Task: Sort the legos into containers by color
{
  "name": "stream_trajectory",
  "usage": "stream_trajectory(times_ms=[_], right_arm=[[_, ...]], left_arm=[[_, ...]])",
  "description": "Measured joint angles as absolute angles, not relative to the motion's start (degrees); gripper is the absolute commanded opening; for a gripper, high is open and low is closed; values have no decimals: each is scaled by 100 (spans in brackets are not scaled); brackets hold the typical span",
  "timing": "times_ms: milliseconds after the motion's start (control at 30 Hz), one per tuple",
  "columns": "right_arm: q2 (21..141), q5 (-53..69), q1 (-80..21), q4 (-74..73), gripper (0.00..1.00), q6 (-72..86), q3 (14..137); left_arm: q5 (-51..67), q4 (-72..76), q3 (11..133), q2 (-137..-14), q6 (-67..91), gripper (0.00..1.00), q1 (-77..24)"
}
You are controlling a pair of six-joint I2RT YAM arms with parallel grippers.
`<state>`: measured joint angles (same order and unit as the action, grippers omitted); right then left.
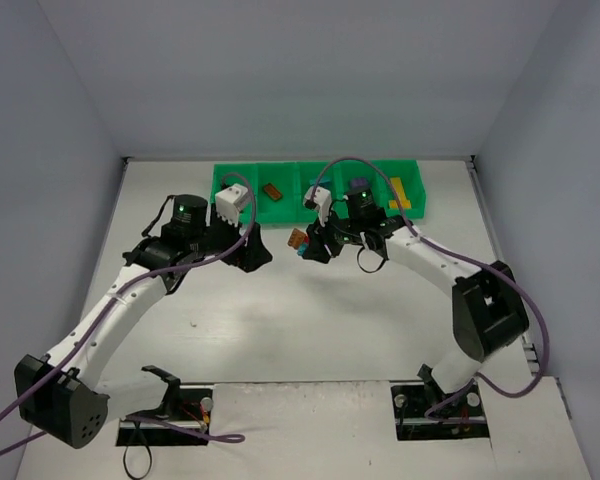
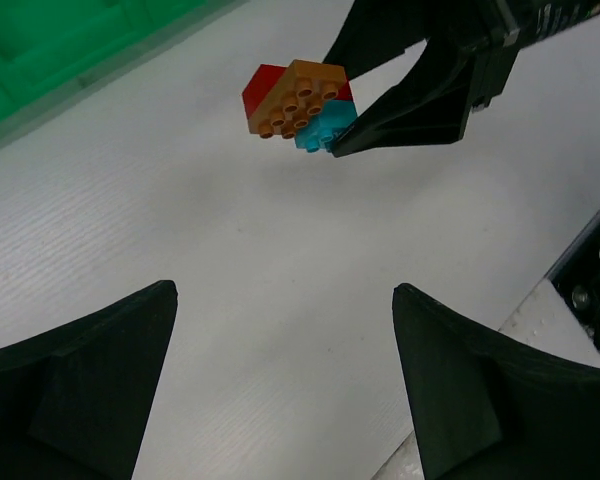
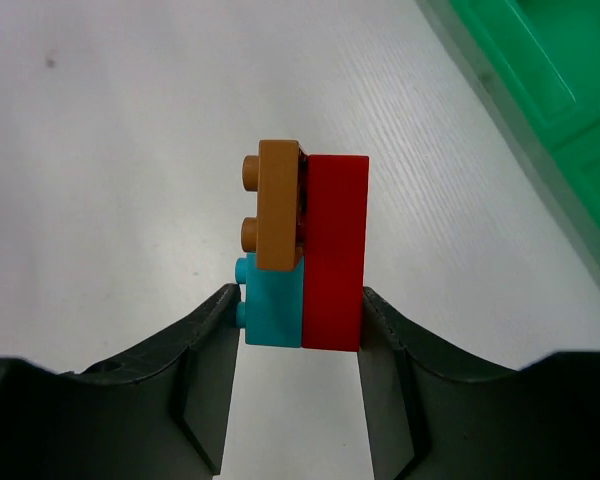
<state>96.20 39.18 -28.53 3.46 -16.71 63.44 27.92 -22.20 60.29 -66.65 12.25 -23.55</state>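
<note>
Two robot arms reach from the near edge of a white table point(image 1: 310, 330) toward its middle, seen from above.

The left tool point(image 2: 285, 300) hovers just short of centre with its two dark fingers spread wide and nothing between them. At its 3 o'clock, just beside it, the right tool point(image 3: 300, 300) is closed on a clump of bricks point(image 3: 305, 250) held above the table.

The clump is three parts stuck together. A tall red piece point(image 3: 335, 250) forms one side, and a cyan piece point(image 3: 272, 305) and a brown piece point(image 3: 278, 205) are stacked against its other face. The fingers press on the red piece and the cyan piece; the brown piece sticks out beyond them.

At 12 o'clock, along the far edge, lies a long green tray point(image 1: 280, 212) with five square compartments in a row.

- **First from the left:** largely hidden behind the left wrist.
- **Second:** holds a brown brick point(image 1: 272, 191).
- **Third:** partly covered by the right arm and its cable, but a cyan brick shows in it.
- **Fourth:** holds a purple brick point(image 1: 358, 185).
- **Fifth:** holds yellow bricks point(image 1: 400, 190).
</note>
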Motion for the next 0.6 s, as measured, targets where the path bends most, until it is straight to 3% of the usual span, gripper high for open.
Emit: stream_trajectory(times_ms=[433,600], right_arm=[[8718,4869,-3273,-823,0,-2053,6667],[8676,4952,-3306,-996,0,-2110,6667]], left_arm=[[4460,-2812,7244,-6949,-849,81,-2357],[4877,-3055,7537,-7336,-1197,73,-2357]])
